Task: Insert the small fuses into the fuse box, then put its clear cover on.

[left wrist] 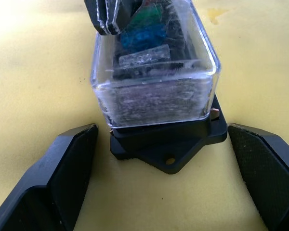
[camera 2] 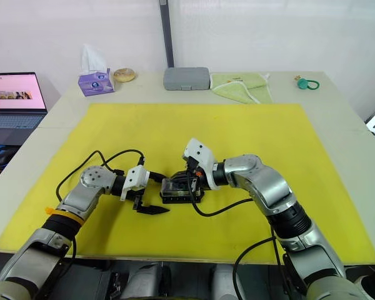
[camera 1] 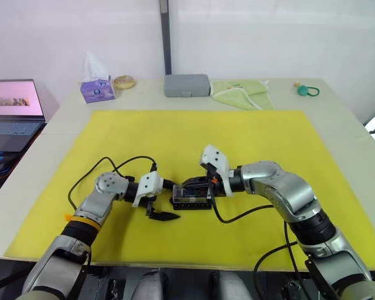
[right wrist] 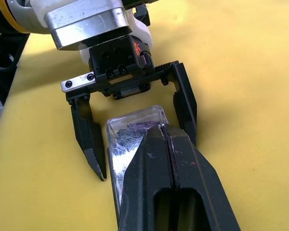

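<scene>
So: box (camera 1: 192, 200) sits centre-low in the head views on the yellow mat (camera 1: 250, 137), cover (left wrist: 154, 72) already seated on it.

Left claw (camera 1: 157, 210) comes in from frame left, jaws spread wide, holding nothing; one finger lies on the mat just beside the box's near-left corner. Right claw (camera 1: 201, 185) comes in from frame right, resting on top of the cover.

Left wrist view adds detail the head views lack: the clear shell stands on the black base, green and teal fuses (left wrist: 143, 30) show through it, and the base's mounting tab with its hole is visible. Its own two fingers (left wrist: 58, 173) flank the box, both apart from it with mat showing in the gaps. The right claw's tips show at the far end of the cover top.

Right wrist view: its fingers (right wrist: 171, 178) are pressed together, nothing between them, lying along the cover top. A purple smudge shows under the shell. The left claw faces it, straddling the cover's end.

Room: open mat on all sides of the box. Grey case (camera 1: 186, 85), green cloth (camera 1: 242, 94) and tissue box (camera 1: 97, 89) line the desk's (camera 1: 344, 119) far edge at frame top, well apart. Laptop (camera 1: 12, 109) sits at upper left, off the desk.
</scene>
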Robot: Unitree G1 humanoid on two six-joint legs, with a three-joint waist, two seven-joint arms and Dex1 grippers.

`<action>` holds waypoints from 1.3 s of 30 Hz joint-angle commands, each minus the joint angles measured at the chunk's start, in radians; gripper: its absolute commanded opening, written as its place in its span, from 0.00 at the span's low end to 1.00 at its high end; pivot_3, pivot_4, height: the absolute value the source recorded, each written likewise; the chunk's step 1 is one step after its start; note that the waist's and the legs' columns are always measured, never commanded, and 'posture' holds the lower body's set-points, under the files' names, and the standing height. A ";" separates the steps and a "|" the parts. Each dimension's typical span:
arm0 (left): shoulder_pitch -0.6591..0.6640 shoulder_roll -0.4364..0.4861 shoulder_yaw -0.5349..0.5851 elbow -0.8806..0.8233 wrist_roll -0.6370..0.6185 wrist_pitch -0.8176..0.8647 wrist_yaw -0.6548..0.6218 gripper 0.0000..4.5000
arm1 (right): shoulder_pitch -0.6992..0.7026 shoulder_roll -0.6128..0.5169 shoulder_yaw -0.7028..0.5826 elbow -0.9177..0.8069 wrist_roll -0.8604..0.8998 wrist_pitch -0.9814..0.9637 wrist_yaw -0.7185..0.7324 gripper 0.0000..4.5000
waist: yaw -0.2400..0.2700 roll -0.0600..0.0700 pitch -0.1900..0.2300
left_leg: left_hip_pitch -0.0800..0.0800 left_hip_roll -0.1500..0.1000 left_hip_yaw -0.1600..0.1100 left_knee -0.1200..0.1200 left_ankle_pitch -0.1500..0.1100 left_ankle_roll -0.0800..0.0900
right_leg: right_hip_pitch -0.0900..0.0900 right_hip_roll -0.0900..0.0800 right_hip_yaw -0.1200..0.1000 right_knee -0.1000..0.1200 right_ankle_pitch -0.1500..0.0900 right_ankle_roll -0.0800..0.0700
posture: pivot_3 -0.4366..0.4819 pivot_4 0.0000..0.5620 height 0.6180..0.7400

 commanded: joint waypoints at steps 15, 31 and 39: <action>0.062 0.019 -0.021 0.060 0.079 0.008 0.058 0.99 | 0.075 -0.017 0.155 0.160 -0.096 0.085 -0.066 0.00 | -0.002 0.006 -0.020 | 0.002 0.000 0.000 -0.003 0.000 0.000 | 0.002 -0.002 -0.004 -0.009 0.002 -0.003 | 0.48 0.27 0.97; 0.072 0.022 -0.017 0.053 0.075 -0.002 0.071 0.99 | 0.129 -0.055 0.239 0.143 -0.094 0.154 -0.056 0.00 | 0.002 0.006 -0.028 | 0.002 0.000 -0.001 -0.004 0.000 0.000 | 0.004 -0.025 -0.044 -0.012 0.003 -0.005 | 0.48 0.27 0.97; 0.070 0.030 -0.009 0.074 0.084 -0.021 0.083 0.99 | 0.150 -0.078 0.276 0.157 -0.101 0.164 -0.062 0.00 | 0.003 0.005 -0.033 | 0.005 0.000 -0.002 -0.005 0.000 0.000 | 0.008 -0.025 -0.047 -0.014 0.003 -0.005 | 0.48 0.27 0.97</action>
